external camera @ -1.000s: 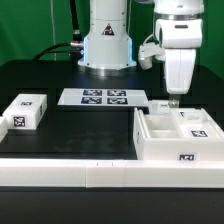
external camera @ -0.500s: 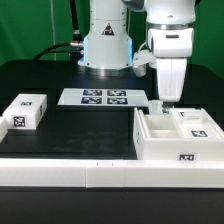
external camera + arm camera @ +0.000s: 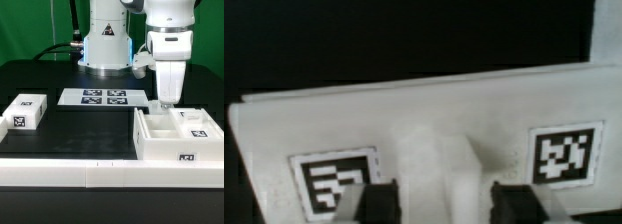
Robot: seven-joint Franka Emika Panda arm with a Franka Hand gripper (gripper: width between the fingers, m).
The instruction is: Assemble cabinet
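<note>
No letters, numbers or brands can be read, only square black-and-white tags [image 3: 566, 155]: two on the cabinet [image 3: 160, 148] right at the gripper [image 3: 166, 103], four on the marker board [image 3: 105, 97] near it, three on the block [image 3: 25, 111] well apart from it.

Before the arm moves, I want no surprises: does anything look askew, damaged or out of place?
Nothing stands out: the cabinet sits flat and square, and the small tagged block and marker board lie flat, undamaged.
</note>
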